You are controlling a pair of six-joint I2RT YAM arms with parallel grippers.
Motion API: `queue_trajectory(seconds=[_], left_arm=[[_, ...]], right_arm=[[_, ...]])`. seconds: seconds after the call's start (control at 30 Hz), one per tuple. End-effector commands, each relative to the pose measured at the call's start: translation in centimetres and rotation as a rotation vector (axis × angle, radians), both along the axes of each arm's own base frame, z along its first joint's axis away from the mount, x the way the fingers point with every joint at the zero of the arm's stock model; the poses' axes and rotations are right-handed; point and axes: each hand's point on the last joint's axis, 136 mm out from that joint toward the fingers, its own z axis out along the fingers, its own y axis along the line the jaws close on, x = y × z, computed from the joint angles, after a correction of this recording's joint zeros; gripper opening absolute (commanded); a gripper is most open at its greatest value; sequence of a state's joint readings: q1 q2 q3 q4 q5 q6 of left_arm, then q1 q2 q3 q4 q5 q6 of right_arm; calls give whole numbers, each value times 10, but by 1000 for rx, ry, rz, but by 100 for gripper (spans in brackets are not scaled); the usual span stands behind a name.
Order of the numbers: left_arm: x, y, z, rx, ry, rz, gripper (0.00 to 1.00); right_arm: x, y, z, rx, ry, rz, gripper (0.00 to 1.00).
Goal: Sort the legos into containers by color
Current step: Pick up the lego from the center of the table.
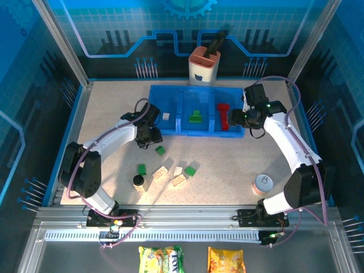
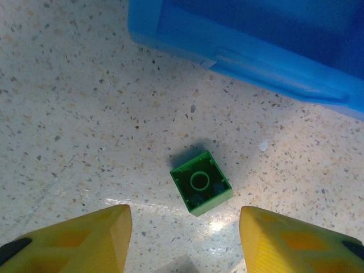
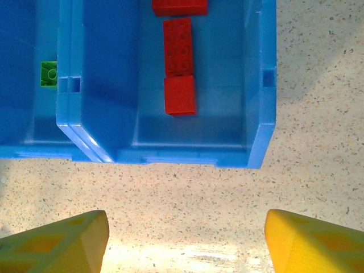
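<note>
Left wrist view: the left pincer (image 2: pixel 185 224) has its two yellow fingers apart and holds nothing. A green lego (image 2: pixel 201 182) lies hollow side up on the speckled tabletop (image 2: pixel 68 114), just past the fingers and not touching them. Farther off is the near wall of the blue tray (image 2: pixel 256 62).

In the right wrist view the right pincer (image 3: pixel 185 227) is also apart and empty, over the tabletop just near of the tray. Red legos (image 3: pixel 179 54) lie in the tray's right section, and a second green lego (image 3: pixel 49 74) lies in the middle one.

The top view adds more:
- a cream lego (image 1: pixel 166 116) in the left section
- loose legos (image 1: pixel 179 180) near of the tray
- a cream cylinder with a black top (image 1: pixel 138 181)
- a tin can (image 1: pixel 262 183) on the right
- a cup holder (image 1: pixel 204 65) at the far side
- snack packets (image 1: pixel 162 259) at the near edge, with writing too small to read
</note>
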State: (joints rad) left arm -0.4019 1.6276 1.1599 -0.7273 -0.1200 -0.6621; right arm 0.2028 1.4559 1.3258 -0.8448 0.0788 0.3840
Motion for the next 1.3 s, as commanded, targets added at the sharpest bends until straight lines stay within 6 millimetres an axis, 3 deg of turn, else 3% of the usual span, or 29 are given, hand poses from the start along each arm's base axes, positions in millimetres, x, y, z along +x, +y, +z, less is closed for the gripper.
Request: queue_trajectory(seconds=[0.0,0.17,0.3,0.63,1.27], left_arm=[[4,-8,-2,18,5,78,55],[4,-22,-15,1,33,85,64],[0,-26,-27,14,67,87,66],[-7,-32,-51,20,114,90,60],[-11,-30,-68,41,140,52,49]], right_arm=[[-8,-6,4,-25,-11,1,74],[-13,-9,4,-31,-10,8,74],[-16,-10,5,-36,-14,15,74],[-23,-10,14,-25,-32,23,73],[-30,-7,18,-3,-39,16,73]])
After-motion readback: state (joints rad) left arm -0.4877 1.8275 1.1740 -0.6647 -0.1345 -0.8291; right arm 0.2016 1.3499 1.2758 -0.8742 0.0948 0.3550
